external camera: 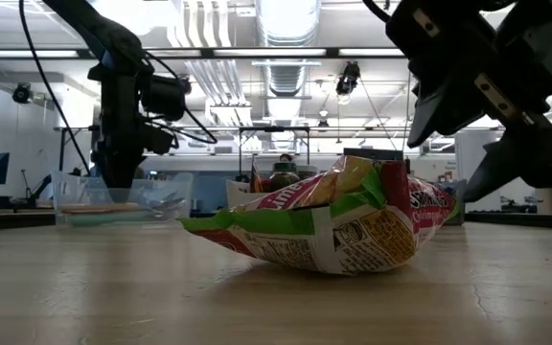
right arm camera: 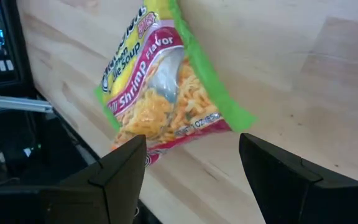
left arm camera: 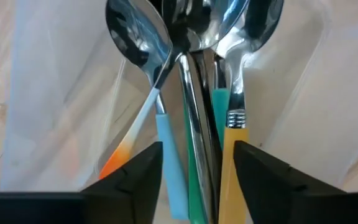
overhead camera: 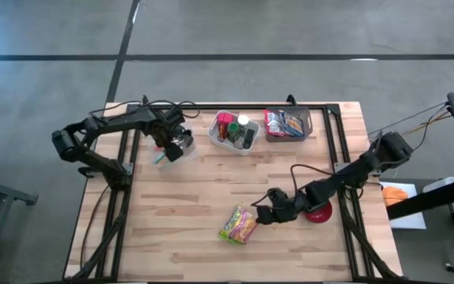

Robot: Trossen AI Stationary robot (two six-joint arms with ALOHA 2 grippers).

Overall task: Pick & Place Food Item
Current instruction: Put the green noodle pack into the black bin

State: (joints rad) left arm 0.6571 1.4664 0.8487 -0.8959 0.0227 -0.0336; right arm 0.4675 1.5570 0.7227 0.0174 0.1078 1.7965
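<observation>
My right claw (overhead camera: 265, 213) hangs low over the front-centre of the table (overhead camera: 195, 237), fingers spread apart and holding nothing; in the right wrist view both dark fingers (right arm camera: 120, 171) frame bare wood and the near end of the packet. The noodle packet (overhead camera: 239, 224), a green-edged shrimp-flavour soup pouch, lies flat on the wood just beside the claw, on the side toward my left arm, apparently not yet touched. Its long axis runs roughly from the table's back toward its front edge, slightly slanted, so it lies broadly crosswise to my reach. The right claw is by far the nearer one; I judge the coming move to be a short advance and descent so the fingers straddle the packet across its narrow width.

My left claw (overhead camera: 173, 147) is well apart, at the back-left, poised in a clear bin (overhead camera: 164, 158) of spoons (left arm camera: 197, 93); its fingers stand parted on either side of the coloured handles without clamping them. Two more trays (overhead camera: 235, 132) sit along the back edge, and a red dish (overhead camera: 319, 211) rests beneath my right forearm.
</observation>
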